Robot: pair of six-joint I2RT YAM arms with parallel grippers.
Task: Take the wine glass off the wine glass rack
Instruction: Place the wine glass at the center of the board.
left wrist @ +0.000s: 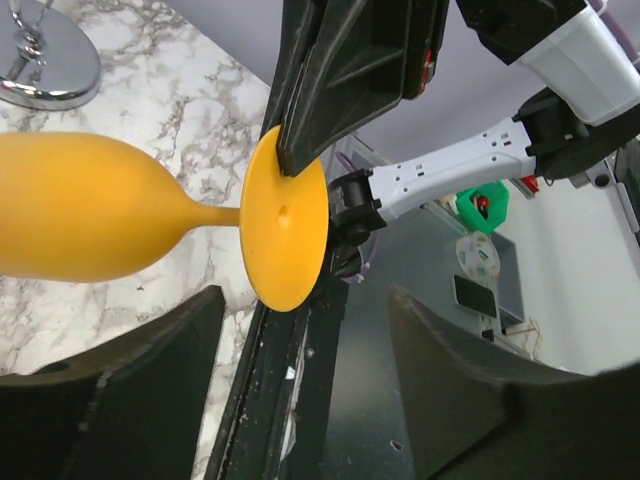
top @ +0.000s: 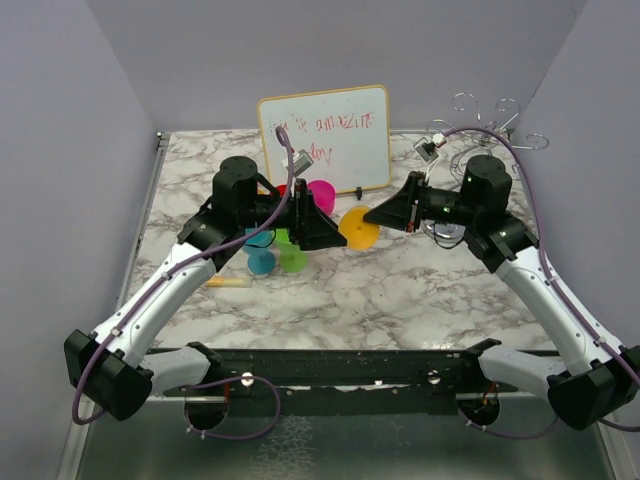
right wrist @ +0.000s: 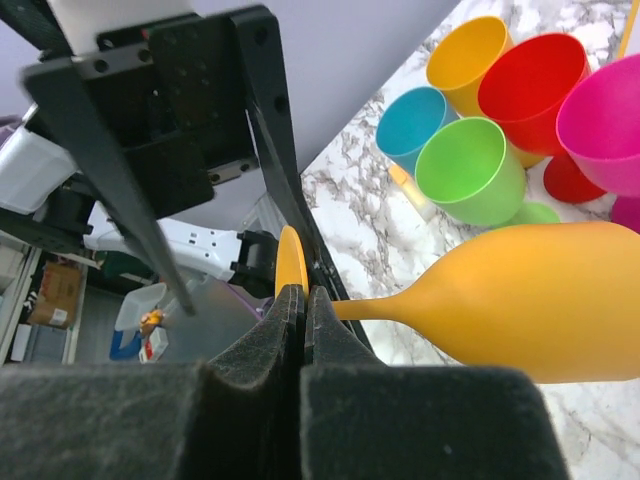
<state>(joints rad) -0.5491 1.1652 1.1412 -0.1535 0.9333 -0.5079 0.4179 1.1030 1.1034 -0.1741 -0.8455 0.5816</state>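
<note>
- Showed grey-veined marble table [top: 400, 290], matte lilac walls [top: 60, 150].
- Clamped right gripper [right wrist: 303, 300] on round foot of smooth orange wine glass [left wrist: 80, 210].
- Held jaws apart on left gripper [left wrist: 305, 310].

Six wine glasses [right wrist: 540, 300], one rack [left wrist: 55, 65], one whiteboard [top: 325, 135]

Left arm [top: 165, 285] and right arm [top: 545, 290], near side of the whiteboard [top: 345, 150]: white shells, fat black joints, purple cables [top: 288, 150]. Left gripper [left wrist: 305, 300] and right gripper [right wrist: 303, 300], just black wedges.

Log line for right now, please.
wine glass: off rack | right fingers: shut on its foot | left fingers: open, gripping nothing
</note>
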